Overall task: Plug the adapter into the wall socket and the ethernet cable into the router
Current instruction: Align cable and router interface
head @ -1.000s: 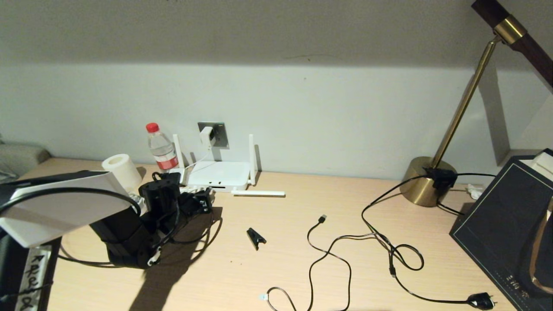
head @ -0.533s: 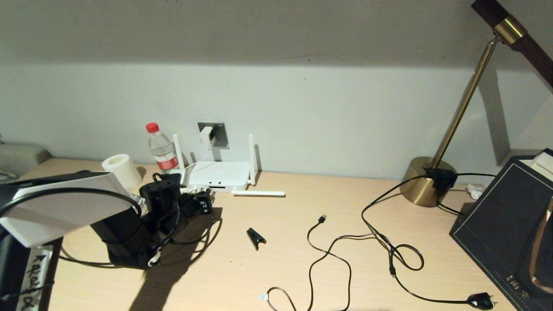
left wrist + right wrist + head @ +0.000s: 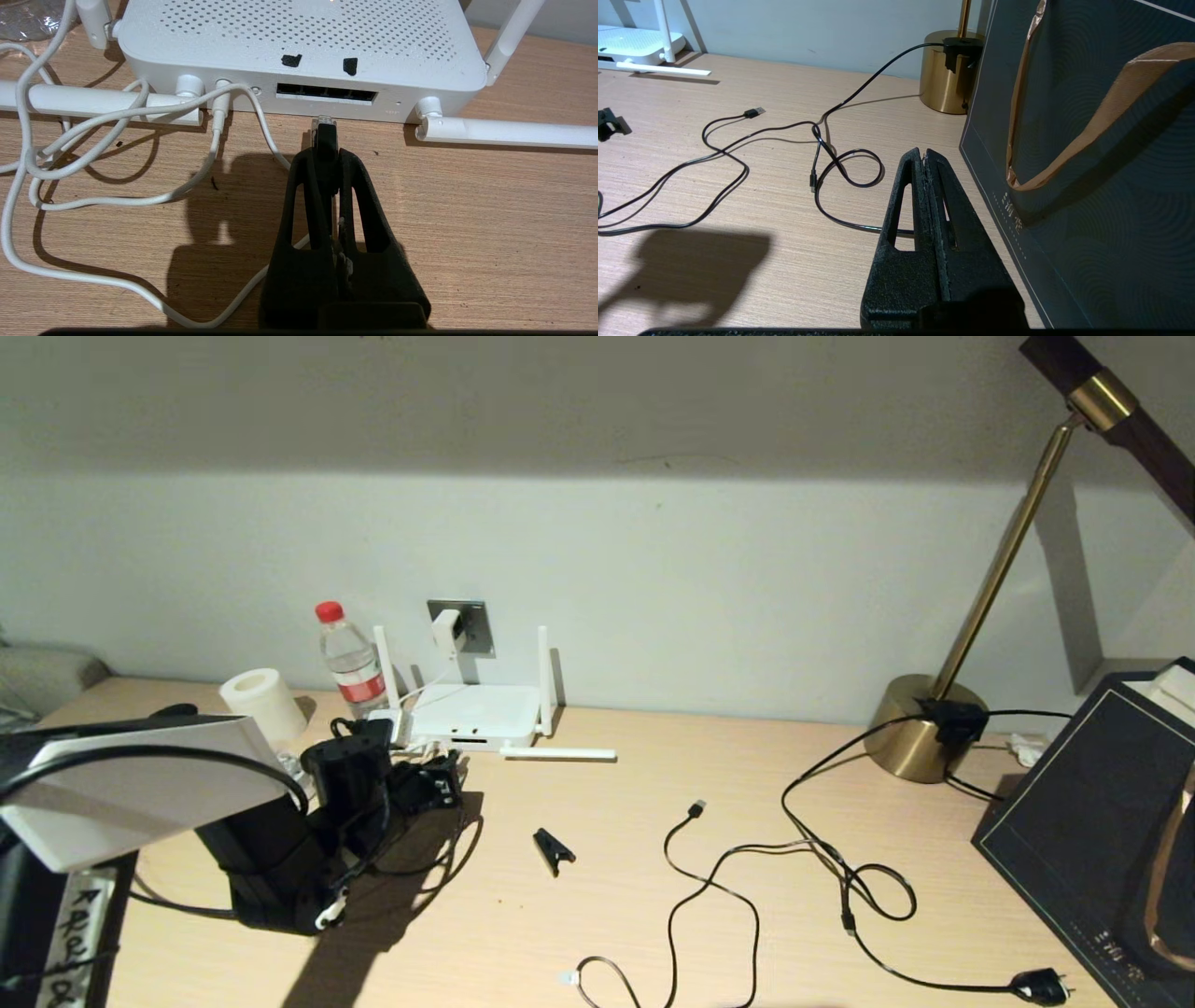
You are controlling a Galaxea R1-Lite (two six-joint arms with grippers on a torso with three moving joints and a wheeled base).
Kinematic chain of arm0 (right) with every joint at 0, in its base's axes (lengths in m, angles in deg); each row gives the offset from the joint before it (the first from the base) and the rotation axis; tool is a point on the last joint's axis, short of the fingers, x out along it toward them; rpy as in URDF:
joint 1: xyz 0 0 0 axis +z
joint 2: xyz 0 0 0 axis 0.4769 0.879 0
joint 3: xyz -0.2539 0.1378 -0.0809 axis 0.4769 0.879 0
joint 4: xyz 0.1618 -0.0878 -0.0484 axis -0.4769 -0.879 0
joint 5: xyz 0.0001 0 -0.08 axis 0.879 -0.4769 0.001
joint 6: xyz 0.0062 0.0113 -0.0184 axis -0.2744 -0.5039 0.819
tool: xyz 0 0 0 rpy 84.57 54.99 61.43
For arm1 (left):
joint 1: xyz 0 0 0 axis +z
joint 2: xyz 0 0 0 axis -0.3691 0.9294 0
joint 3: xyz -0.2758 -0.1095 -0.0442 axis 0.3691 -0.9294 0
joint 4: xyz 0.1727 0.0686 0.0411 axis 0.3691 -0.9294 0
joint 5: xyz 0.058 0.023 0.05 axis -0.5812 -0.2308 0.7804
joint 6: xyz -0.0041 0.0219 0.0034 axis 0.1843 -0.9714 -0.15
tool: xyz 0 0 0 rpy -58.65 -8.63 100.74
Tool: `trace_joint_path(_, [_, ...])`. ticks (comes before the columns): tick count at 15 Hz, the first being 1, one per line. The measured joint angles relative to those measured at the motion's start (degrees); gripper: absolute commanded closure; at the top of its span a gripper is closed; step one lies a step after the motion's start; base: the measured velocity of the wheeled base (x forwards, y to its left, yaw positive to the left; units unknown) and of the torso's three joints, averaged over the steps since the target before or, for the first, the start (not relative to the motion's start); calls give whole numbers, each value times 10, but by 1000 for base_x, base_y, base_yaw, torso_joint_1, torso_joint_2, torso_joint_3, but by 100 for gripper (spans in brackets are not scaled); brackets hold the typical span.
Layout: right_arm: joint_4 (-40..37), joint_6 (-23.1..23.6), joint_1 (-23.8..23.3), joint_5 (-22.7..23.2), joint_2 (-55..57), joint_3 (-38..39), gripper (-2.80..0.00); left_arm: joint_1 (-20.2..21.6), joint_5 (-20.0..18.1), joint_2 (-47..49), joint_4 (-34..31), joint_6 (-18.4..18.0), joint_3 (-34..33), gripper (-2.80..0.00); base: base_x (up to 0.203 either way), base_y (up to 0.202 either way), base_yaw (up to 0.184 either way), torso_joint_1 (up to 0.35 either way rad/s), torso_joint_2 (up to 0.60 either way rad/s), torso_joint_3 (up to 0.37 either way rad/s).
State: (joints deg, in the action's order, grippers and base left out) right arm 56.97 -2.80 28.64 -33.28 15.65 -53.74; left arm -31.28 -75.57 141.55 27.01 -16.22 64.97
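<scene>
The white router (image 3: pixel 476 714) lies against the wall below the grey wall socket (image 3: pixel 474 625). The white adapter (image 3: pixel 446 630) sits in that socket, and its thin white cord (image 3: pixel 140 109) runs down to the router's back. My left gripper (image 3: pixel 325 154) is shut on the black ethernet cable's plug (image 3: pixel 324 137). The plug's clear tip points at the router's dark port slot (image 3: pixel 326 93) and stops just short of it, a little lower. My right gripper (image 3: pixel 924 154) is shut on nothing, low over the desk beside a dark bag.
A water bottle (image 3: pixel 350 658) and a white roll (image 3: pixel 264 703) stand left of the router. Two antennas (image 3: pixel 504 133) lie flat on the desk. A black clip (image 3: pixel 553 849), a thin USB cable (image 3: pixel 695 887), a black plug (image 3: pixel 1038 985), a brass lamp base (image 3: pixel 920 728) and a dark bag (image 3: pixel 1092 803) lie to the right.
My left arm has barely moved, still holding the ethernet plug. The rest of the desk is the same.
</scene>
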Motion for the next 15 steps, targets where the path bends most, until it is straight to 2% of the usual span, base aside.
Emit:
trace_joint_path(4, [0, 0, 0, 0, 0, 0, 0, -2, 1, 15, 23, 0, -8, 0, 0, 0, 0, 0, 0, 0])
trace_joint_path(15, [0, 0, 0, 0, 0, 0, 0, -18, 4, 15, 24, -2, -12, 0, 0, 0, 0, 0, 0, 0])
